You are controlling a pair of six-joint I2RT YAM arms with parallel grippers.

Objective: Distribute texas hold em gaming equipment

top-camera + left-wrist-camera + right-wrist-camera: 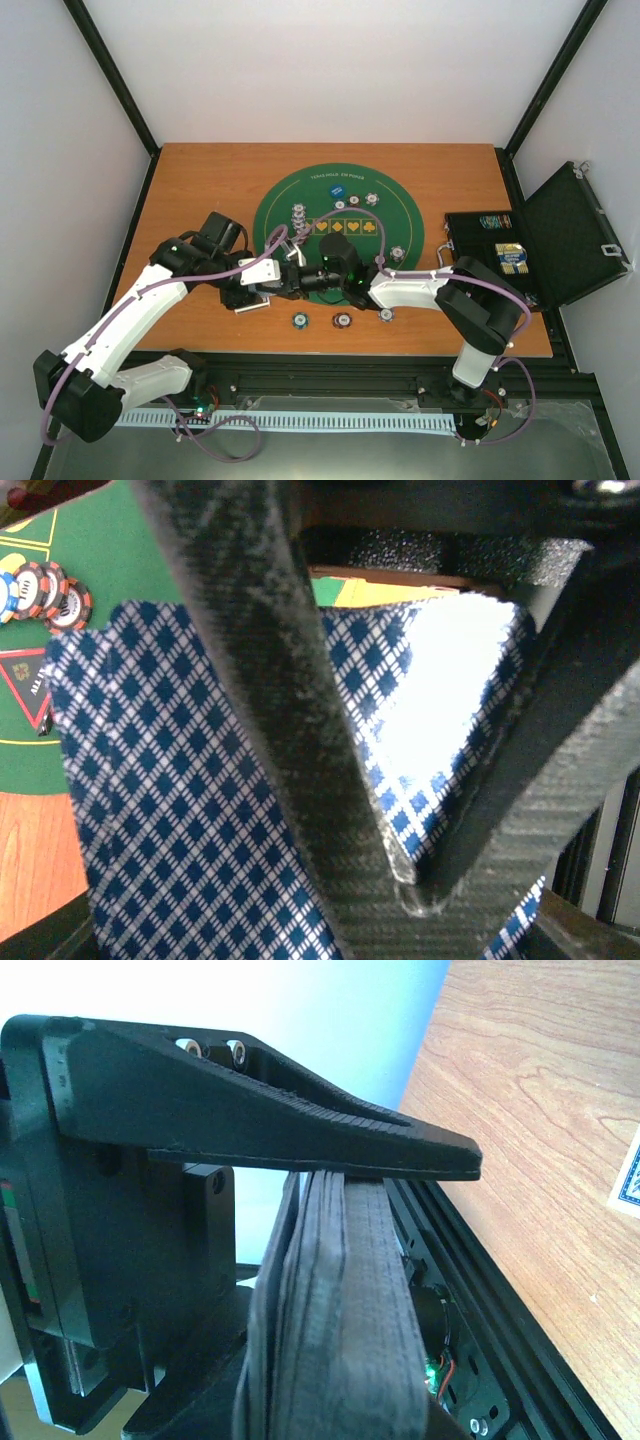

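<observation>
Left pincer (pixel 415 885) blocks cards (pixel 180 810) (chips (pixel 50 590) beside).

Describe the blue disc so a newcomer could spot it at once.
Find the big round green mat in the middle of the wooden table. At its far rim, just under the white lettering, lies the blue disc. The poker chips next to it are pale and striped; it alone is plain blue.
</observation>
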